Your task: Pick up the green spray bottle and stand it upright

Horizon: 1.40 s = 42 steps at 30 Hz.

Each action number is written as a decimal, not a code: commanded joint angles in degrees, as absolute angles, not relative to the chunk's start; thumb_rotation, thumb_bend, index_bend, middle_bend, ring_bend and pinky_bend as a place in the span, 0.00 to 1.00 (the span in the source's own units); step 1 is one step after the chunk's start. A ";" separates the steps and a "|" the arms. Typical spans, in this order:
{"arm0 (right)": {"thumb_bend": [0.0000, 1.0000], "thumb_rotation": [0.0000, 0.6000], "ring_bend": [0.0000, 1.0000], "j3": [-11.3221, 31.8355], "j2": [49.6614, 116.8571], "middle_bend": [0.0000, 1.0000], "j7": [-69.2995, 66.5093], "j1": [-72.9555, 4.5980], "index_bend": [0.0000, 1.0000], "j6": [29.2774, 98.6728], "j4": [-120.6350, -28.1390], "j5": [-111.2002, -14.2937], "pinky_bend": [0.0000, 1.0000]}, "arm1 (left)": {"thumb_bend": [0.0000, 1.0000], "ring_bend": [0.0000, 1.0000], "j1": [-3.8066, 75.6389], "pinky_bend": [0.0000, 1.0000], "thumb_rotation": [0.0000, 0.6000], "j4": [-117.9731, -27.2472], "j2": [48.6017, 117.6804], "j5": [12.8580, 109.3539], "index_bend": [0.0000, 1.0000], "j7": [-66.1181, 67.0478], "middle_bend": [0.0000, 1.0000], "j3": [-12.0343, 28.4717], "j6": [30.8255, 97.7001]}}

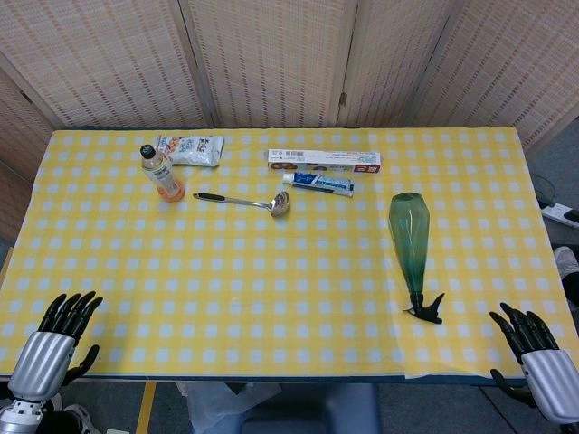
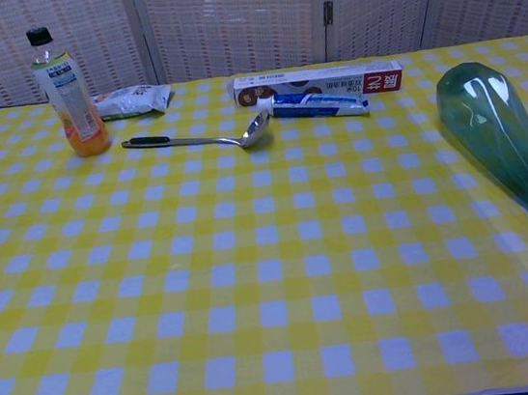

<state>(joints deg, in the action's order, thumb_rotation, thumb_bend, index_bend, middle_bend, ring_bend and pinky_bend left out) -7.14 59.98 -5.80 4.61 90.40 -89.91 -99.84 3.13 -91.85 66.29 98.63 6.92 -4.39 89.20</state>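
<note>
The green spray bottle (image 1: 412, 239) lies flat on the right side of the yellow checked table (image 1: 271, 298), its wide base pointing away and its black nozzle (image 1: 425, 307) toward the front edge. In the chest view the green spray bottle (image 2: 500, 139) runs off the right border. My right hand (image 1: 536, 354) hangs at the table's front right corner, fingers apart, holding nothing, a short way right of the nozzle. At the front left corner my left hand (image 1: 56, 338) is likewise open and empty. Neither hand appears in the chest view.
At the back left stand an orange drink bottle (image 1: 161, 172) and a snack packet (image 1: 189, 149). A metal ladle (image 1: 244, 201) lies mid-table, with a toothpaste tube (image 1: 321, 183) and its long box (image 1: 324, 161) behind it. A folding screen (image 1: 271, 54) closes the back.
</note>
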 commanded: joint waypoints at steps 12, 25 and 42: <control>0.33 1.00 0.01 -4.22 59.30 0.00 0.60 -2.59 0.00 82.07 -87.82 -99.95 0.00 | 0.45 0.09 3.38 0.00 1.00 -91.75 66.05 98.42 0.07 5.49 0.09 -3.83 89.26; 0.33 1.00 0.00 0.82 59.72 0.00 13.34 -17.35 0.00 64.99 -86.27 -99.08 0.00 | 0.45 0.09 2.90 0.00 1.00 -91.94 64.86 99.52 0.07 2.68 0.09 -4.13 90.87; 0.33 1.00 0.00 0.51 69.41 0.00 17.58 -22.98 0.00 62.77 -75.77 -99.83 0.00 | 0.45 0.09 2.48 0.00 1.00 -91.86 64.55 98.92 0.07 1.76 0.09 -3.60 91.68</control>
